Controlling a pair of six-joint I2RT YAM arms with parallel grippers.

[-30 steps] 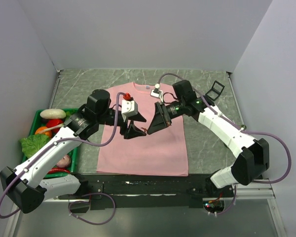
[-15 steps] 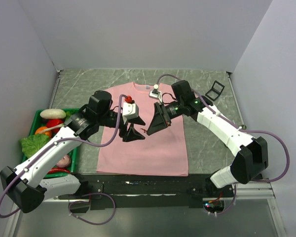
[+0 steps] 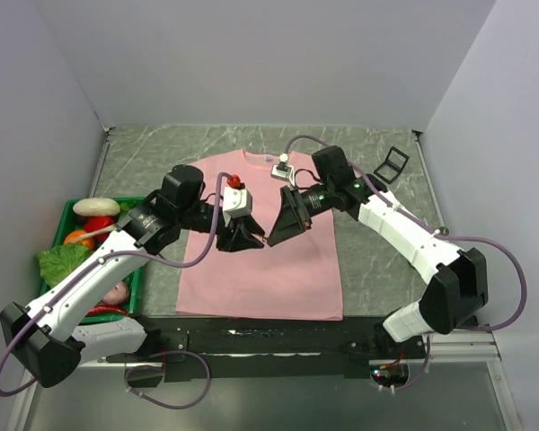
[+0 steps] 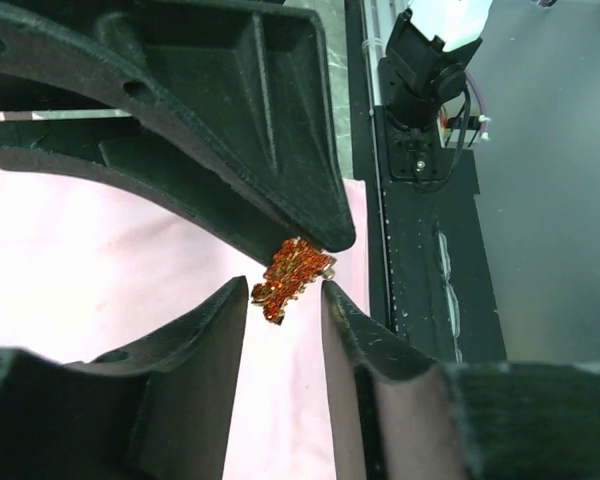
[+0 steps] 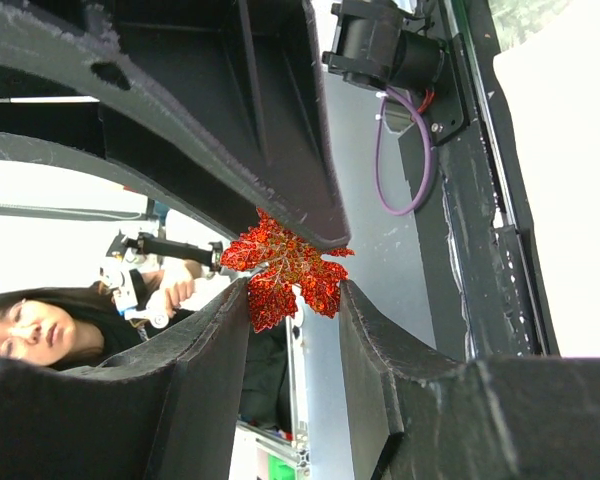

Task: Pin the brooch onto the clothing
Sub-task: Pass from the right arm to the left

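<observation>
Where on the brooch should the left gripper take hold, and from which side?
Probably the free leaf lobes of the brooch, pads on its flat faces, coming from opposite the right gripper, which pinches one edge above the clothing.

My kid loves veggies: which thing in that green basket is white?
The oblong piece at the far end of the basket, just beyond a red one. The rest are red, orange, green or pinkish.

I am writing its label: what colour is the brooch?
The brooch is glittery orange-red; the right wrist view shows it best.
</observation>
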